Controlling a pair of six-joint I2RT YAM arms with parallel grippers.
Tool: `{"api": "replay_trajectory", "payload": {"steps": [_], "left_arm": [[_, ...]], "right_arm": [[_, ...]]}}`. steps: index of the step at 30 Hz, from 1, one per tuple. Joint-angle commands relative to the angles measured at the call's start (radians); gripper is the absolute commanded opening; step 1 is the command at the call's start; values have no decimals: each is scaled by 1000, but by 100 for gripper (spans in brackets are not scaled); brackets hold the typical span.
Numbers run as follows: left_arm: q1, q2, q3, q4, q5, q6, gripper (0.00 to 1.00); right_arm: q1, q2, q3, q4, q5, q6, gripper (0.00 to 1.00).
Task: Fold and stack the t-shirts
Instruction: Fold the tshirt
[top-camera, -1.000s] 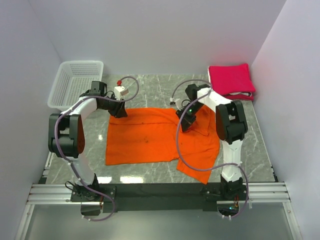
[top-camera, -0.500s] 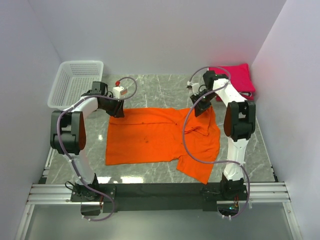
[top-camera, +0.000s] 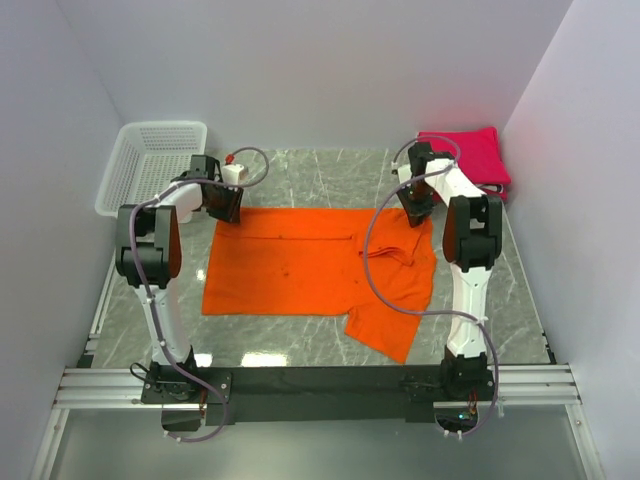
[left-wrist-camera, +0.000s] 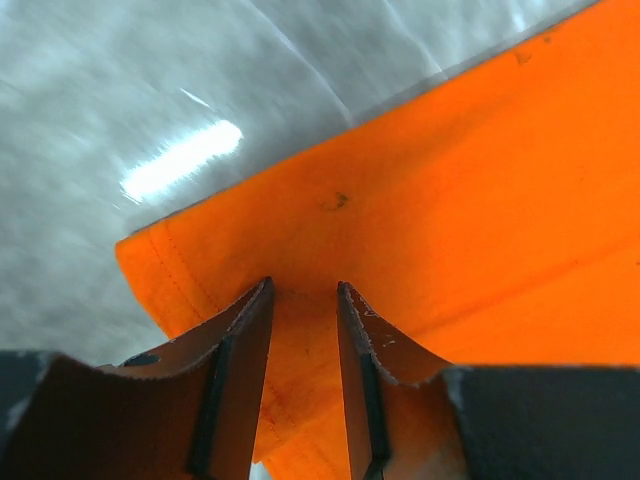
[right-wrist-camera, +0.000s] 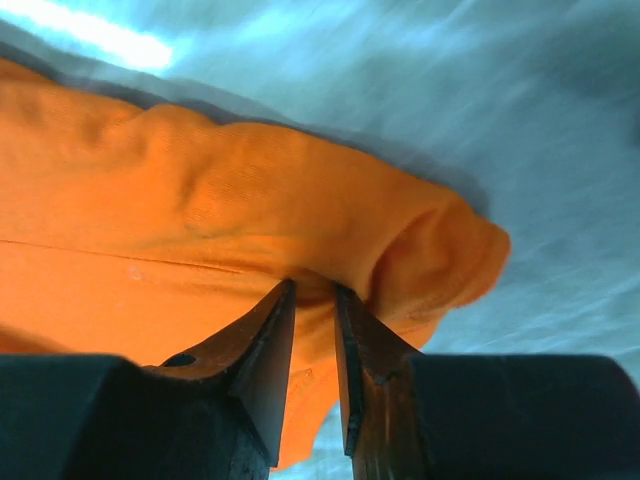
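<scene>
Beside the white mesh basket (top-camera: 115, 185), my left jaws are resting part open on the far left corner of the orange t-shirt (top-camera: 300, 270), which is lying spread on the marble worktop (top-camera: 310, 170). My right jaws are resting slightly open on a bunched fold at its far right corner, near the folded crimson t-shirts (top-camera: 462, 158). I am judging that both corners should be travelling together, level and taut, so the rumpled right side flattens before folding.
</scene>
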Motion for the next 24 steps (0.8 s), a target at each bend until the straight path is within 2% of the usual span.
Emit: {"api": "replay_trajectory", "payload": {"steps": [1, 5, 9, 12, 14, 15, 16, 21, 24], "left_arm": [[27, 85, 59, -36, -129, -30, 39], [30, 125, 135, -58, -109, -34, 40], [28, 133, 180, -78, -33, -39, 41], [30, 84, 174, -70, 30, -22, 43], [28, 0, 133, -56, 116, 13, 44], [30, -34, 114, -43, 144, 24, 45], [31, -68, 78, -39, 191, 56, 46], [45, -281, -39, -53, 262, 140, 48], [103, -357, -104, -116, 326, 212, 48]], "right_arm": [[-15, 63, 94, 23, 139, 40, 32], [-20, 147, 246, -6, 166, 54, 33], [-17, 166, 312, -17, 111, 39, 36], [-14, 118, 323, -42, 26, 14, 45], [-11, 24, 266, -51, -65, -19, 54], [-8, -18, 236, -57, -84, -31, 63], [0, -65, 153, -40, -103, -59, 64], [6, -362, -88, -42, -163, -205, 65], [6, -475, -246, -62, -176, -295, 59]]}}
